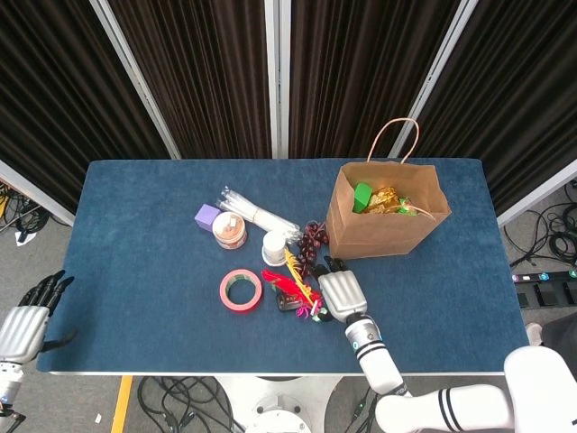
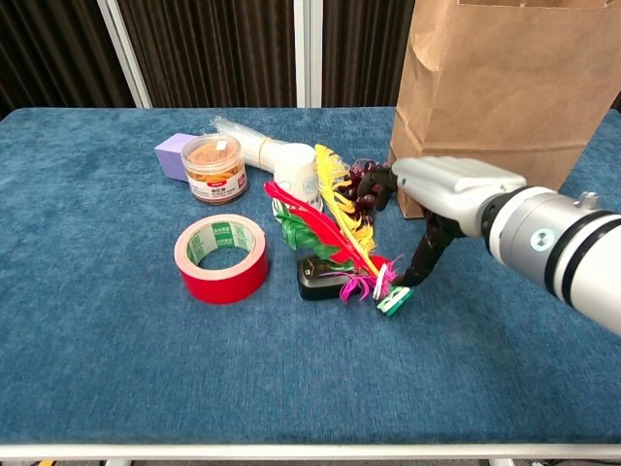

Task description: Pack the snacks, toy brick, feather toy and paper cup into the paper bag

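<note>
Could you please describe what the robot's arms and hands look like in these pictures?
The right robot hand has a silver-grey metallic back and black fingers. Its wrist is a silver-grey metallic cylinder ringed with black bands, with a small round mark on the side, leading into a white forearm. The left robot hand matches: silver back, black fingers.

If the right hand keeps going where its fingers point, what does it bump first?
Probably the feather toy: the right hand points down-left at its base. Depth is hard to judge.

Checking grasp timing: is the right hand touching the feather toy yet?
Cannot tell. In the chest view the right hand has fingers reaching the feather toy base, but contact isn't plain.
</note>
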